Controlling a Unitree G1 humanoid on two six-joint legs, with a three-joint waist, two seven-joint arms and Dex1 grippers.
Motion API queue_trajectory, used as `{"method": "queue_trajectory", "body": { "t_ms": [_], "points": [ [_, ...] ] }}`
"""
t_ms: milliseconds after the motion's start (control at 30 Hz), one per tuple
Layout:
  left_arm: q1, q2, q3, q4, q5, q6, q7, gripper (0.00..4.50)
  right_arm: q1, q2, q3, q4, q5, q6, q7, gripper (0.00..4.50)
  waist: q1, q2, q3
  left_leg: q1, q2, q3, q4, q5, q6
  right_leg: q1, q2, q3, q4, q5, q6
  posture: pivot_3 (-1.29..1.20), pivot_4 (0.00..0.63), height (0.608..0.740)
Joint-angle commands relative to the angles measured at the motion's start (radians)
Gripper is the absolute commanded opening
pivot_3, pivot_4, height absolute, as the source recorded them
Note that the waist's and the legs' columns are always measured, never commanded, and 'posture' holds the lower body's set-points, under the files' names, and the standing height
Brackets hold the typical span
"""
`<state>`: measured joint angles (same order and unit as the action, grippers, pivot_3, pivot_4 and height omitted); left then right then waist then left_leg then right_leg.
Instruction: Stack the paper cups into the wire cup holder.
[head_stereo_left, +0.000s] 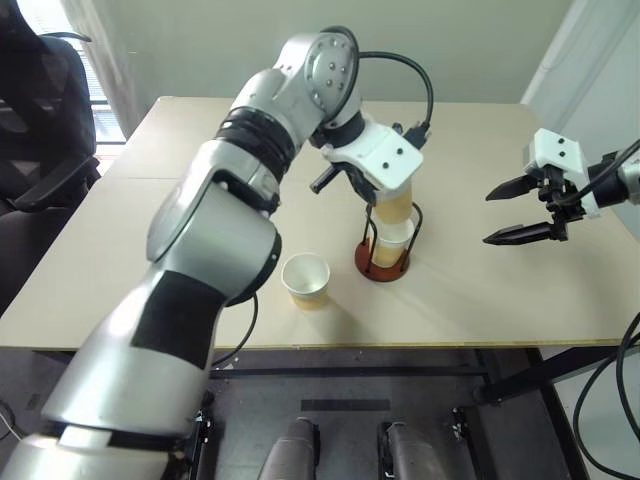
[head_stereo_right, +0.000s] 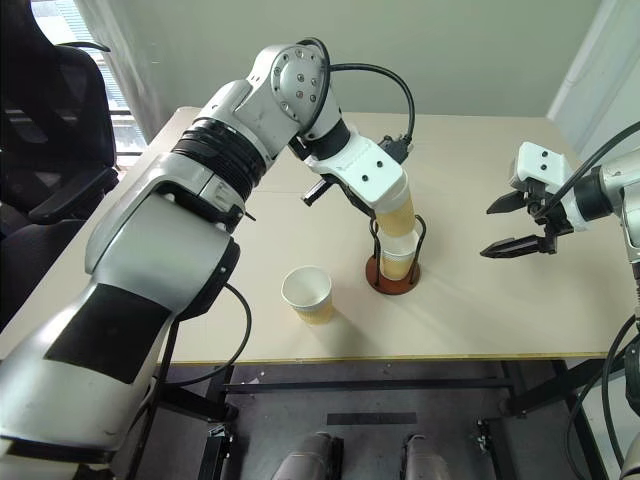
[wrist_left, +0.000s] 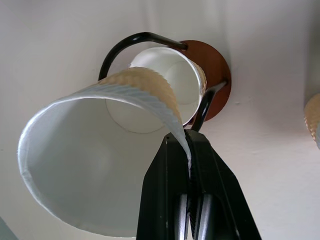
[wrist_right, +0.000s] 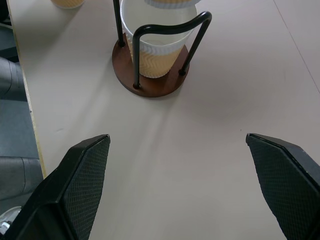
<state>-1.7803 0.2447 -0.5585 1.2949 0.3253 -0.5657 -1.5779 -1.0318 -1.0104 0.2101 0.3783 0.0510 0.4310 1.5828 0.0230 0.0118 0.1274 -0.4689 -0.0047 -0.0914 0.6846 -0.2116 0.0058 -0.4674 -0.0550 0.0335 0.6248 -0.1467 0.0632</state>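
Pinched by its white rim in my left end effector (wrist_left: 189, 150), the tan paper cup (wrist_left: 100, 150) hangs tilted directly above the cup seated in the black-wire, brown-based holder (head_stereo_left: 385, 262); right end effector (head_stereo_left: 522, 211) gapes, idle, farther right.

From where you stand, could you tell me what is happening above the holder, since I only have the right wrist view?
Observer: The left gripper is shut on the rim of a second paper cup, holding it over the cup already seated in the wire cup holder.
Operator: Thank you. Is that held cup already nested in the seated one?
Observer: Its bottom has entered the seated cup, but most of it stands above the wire loops.
Operator: Are any cups left to collect?
Observer: Yes, a third cup stands upright on the table, to the holder's left and nearer the robot.
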Motion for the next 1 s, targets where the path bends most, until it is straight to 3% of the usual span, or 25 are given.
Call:
{"method": "queue_trajectory", "body": {
  "t_ms": [33,233,333,700,867,1000],
  "points": [
    [-0.008,-0.005,-0.009,-0.012,-0.027,-0.012,-0.037,0.03,-0.006,-0.029,-0.043,-0.034,0.014,0.004,-0.008,4.45,0.000,0.000,0.000,0.000,0.000,0.000,0.000,0.000,0.000,0.000,0.000,0.000,0.000,0.000,0.000,0.00,0.150,0.740],
    [-0.008,-0.001,-0.034,-0.010,-0.031,-0.010,-0.037,0.03,-0.002,-0.031,-0.041,-0.042,0.018,0.009,-0.013,4.45,0.000,0.000,0.000,0.000,0.000,0.000,0.000,0.000,0.000,0.000,0.000,0.000,0.000,0.000,0.000,0.00,0.150,0.740],
    [-0.010,-0.001,-0.050,-0.004,-0.032,0.007,-0.037,0.60,0.001,-0.032,-0.039,-0.047,0.018,0.010,-0.013,4.45,0.000,0.000,0.000,0.000,0.000,0.000,0.000,0.000,0.000,0.000,0.000,0.000,0.000,0.000,0.001,0.00,0.150,0.740],
    [-0.014,0.003,0.008,-0.030,-0.055,-0.008,-0.036,4.46,0.002,-0.040,-0.034,-0.045,0.008,0.001,-0.014,4.45,0.000,0.000,0.000,0.000,0.000,0.000,0.001,0.000,0.000,0.000,0.000,0.000,0.000,0.001,0.001,0.00,0.150,0.740],
    [-0.023,0.087,0.036,-0.057,-0.131,-0.031,-0.037,4.46,0.014,-0.049,-0.036,-0.055,0.008,0.003,-0.014,4.45,0.000,0.000,0.000,0.000,0.000,0.000,0.001,0.000,0.000,0.000,0.000,0.000,0.000,0.000,0.001,0.00,0.150,0.740],
    [0.031,0.297,-0.163,-0.246,-0.357,0.000,-0.037,4.46,0.035,-0.058,-0.035,-0.094,0.021,0.026,0.002,4.45,-0.009,0.002,-0.001,0.000,0.001,0.000,0.000,0.000,0.000,-0.001,0.001,0.000,0.001,0.000,0.002,0.00,0.150,0.740]
  ]
}}
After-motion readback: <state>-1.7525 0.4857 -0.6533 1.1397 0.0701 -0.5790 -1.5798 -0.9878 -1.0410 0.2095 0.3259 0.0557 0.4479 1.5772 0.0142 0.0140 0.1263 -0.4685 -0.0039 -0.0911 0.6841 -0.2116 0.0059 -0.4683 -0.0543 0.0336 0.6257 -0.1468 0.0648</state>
